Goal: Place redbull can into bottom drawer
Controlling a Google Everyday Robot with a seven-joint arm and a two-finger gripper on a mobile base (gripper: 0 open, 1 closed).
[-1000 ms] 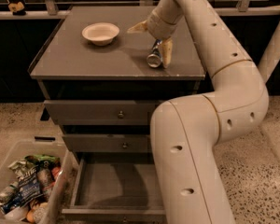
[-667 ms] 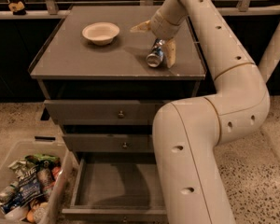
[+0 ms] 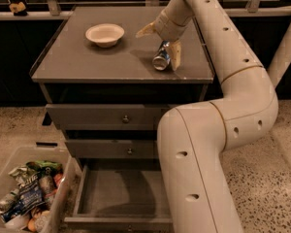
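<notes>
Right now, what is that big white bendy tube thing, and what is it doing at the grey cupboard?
That big white jointed tube is a robot's arm. One camera looks down on everything from above. At the arm's tip is its two-finger hand, just over the flat grey cabinet top. The fingers are spread open, and a slim blue-and-silver drink can lies tipped on the top beside one finger, not squeezed. A round cream bowl sits apart from it. Down low, the deep grey bottom drawer is pulled open. On the floor, a clear plastic bin holds colourful snack packets.
</notes>
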